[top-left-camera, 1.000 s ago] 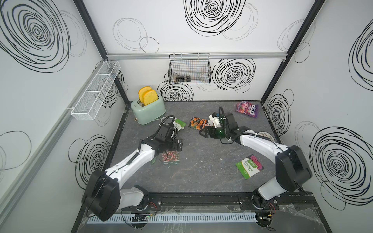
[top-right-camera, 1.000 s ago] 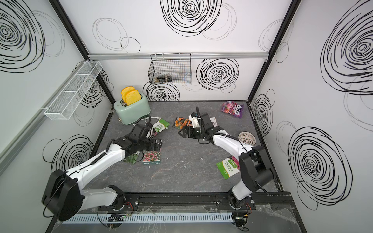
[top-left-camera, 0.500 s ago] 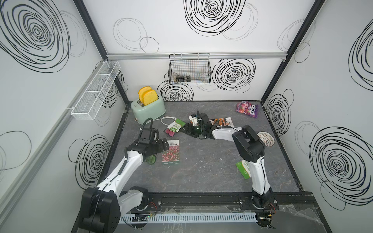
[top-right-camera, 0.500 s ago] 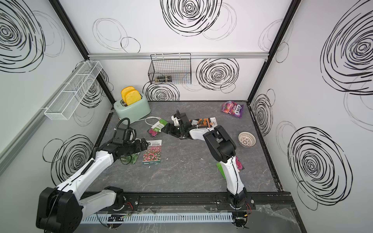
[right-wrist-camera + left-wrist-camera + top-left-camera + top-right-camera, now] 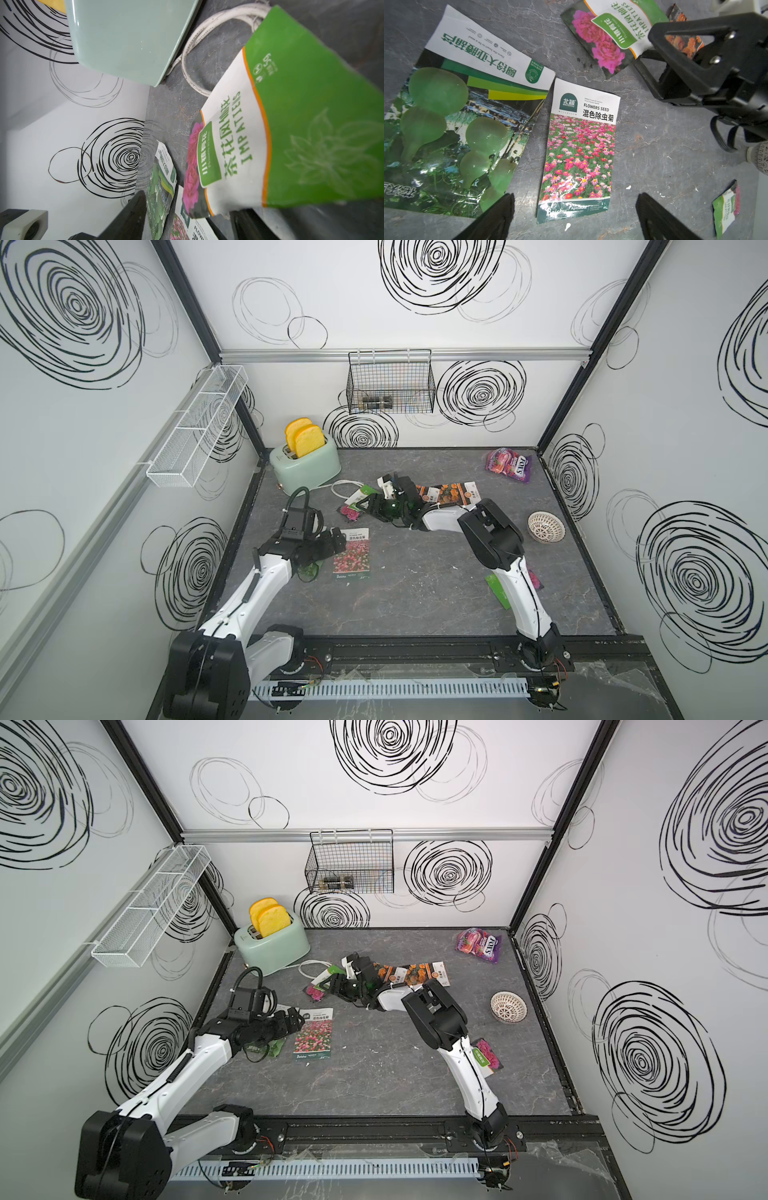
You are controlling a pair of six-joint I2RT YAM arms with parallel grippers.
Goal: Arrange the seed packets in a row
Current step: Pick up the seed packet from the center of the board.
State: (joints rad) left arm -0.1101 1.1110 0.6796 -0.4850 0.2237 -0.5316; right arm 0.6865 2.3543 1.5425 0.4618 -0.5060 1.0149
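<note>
At bench (image 5: 415, 614) rear, by toaster (image 5: 307, 464): Impatiens packet (image 5: 608, 35) is resting with one corner between jaws of right hand (image 5: 643, 51); jaws are standing partly apart, contact not discernible. Field packet (image 5: 581, 149) and gourd packet (image 5: 456, 124) are lying flat, just beside each other, below left hand (image 5: 574, 197), which is hovering wide open, holding nothing. Marigold packets (image 5: 451, 493) are lying beyond right arm (image 5: 515, 585); second Impatiens packet (image 5: 486, 1058) is lying beside it, well apart from the rest.

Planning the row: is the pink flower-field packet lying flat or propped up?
Flat, face up: the pink flower-field packet lies on the table, whole printed front showing.
</note>
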